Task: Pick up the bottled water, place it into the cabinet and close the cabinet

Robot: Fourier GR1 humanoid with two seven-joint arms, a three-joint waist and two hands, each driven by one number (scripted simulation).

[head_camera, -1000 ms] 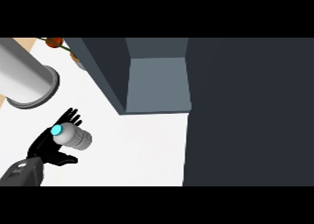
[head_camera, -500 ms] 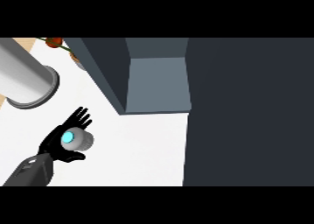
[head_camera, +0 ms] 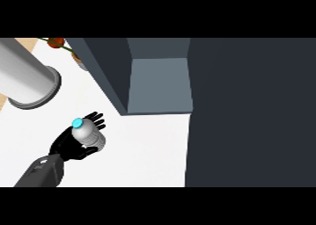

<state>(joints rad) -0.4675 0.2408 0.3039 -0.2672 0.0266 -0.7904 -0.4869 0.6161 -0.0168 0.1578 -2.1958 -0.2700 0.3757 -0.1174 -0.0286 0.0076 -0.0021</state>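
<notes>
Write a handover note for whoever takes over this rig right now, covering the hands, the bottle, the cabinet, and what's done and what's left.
Left hand: open against the bottled water, over the white counter.
Right hand: not in view.
Cabinet: open, its inside showing ahead and to the right of the bottle.
Done: the bottle is reached.
Left: grasp it, carry it to the cabinet, set it inside, let go, close the cabinet.

open cabinet [head_camera: 159, 83] ahead — dark door [head_camera: 251, 114] right, grey cylinder [head_camera: 23, 81] left
</notes>
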